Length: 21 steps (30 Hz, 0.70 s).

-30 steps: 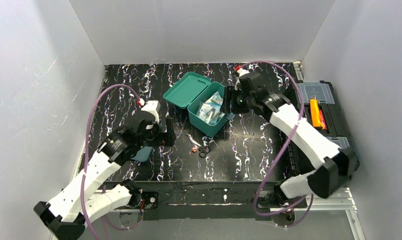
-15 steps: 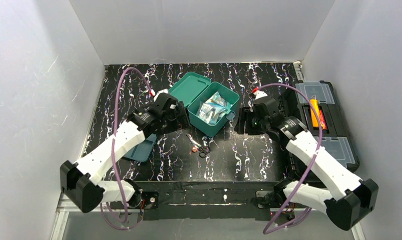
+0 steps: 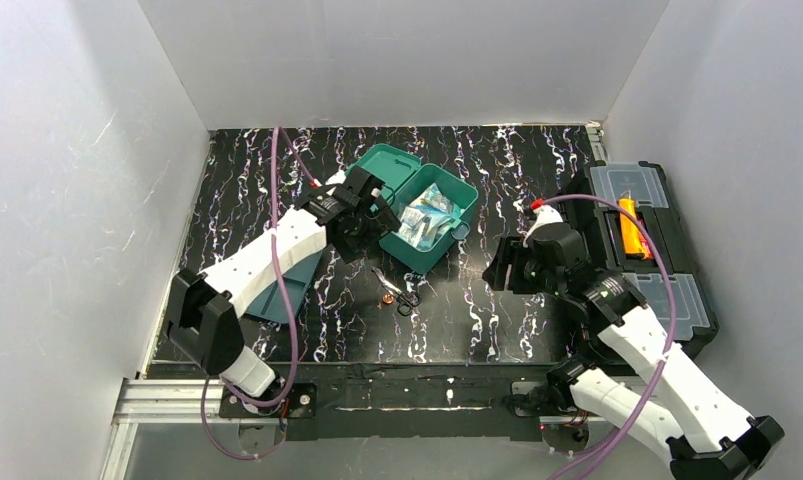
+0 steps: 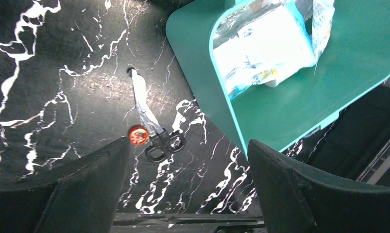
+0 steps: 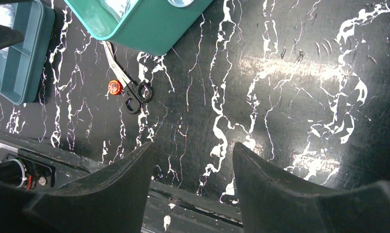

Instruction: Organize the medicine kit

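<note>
The medicine kit (image 3: 439,232) is a teal box standing open at table centre, its lid (image 3: 380,168) folded back, with several white and blue packets (image 3: 424,215) inside. It also shows in the left wrist view (image 4: 299,102) and the right wrist view (image 5: 149,24). Its darker inner tray (image 3: 277,295) lies on the table left of it, partly under my left arm. Scissors (image 3: 399,288) and a small red round thing (image 3: 387,298) lie in front of the kit. My left gripper (image 3: 360,228) is open and empty beside the kit's left wall. My right gripper (image 3: 500,272) is open and empty to the kit's right.
A black toolbox (image 3: 667,270) with clear lids stands at the right table edge, with an orange item (image 3: 629,225) in it. White walls enclose the table on three sides. The near table edge rail (image 5: 193,194) lies in front of my right gripper.
My left gripper has swung down and right, from over the tray to the kit's left wall. My right gripper has drawn back from the kit toward the near right.
</note>
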Available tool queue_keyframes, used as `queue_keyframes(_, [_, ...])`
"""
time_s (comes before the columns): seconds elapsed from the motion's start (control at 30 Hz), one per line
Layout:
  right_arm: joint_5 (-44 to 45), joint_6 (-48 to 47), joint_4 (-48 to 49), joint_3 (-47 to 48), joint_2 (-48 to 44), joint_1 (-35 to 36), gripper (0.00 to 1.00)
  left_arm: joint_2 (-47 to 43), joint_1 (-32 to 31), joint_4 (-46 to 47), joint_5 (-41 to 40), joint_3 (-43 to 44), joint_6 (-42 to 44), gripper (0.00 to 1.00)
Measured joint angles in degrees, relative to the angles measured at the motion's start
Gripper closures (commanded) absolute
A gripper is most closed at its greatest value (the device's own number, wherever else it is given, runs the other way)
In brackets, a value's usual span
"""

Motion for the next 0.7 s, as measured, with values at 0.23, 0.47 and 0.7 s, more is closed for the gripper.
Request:
queue_keyframes(0.23, [0.0,1.4,-1.7,-3.1,-5.0,0.0,0.32,6.9,-0.5,-0.6,-0.1,4.0,-6.4,0.15])
queue_keyframes(0.47, [0.0,2.2,-4.4,-3.4,-8.1,0.0,0.32,11.8,-1.0,-0.8,-0.1,7.9,-9.7,0.26])
queue_keyframes(0.7, [0.0,2.6,-6.0,-3.4,-9.6,0.0,0.33,14.4,-1.1,-0.4,0.1,8.6,-9.7,0.42])
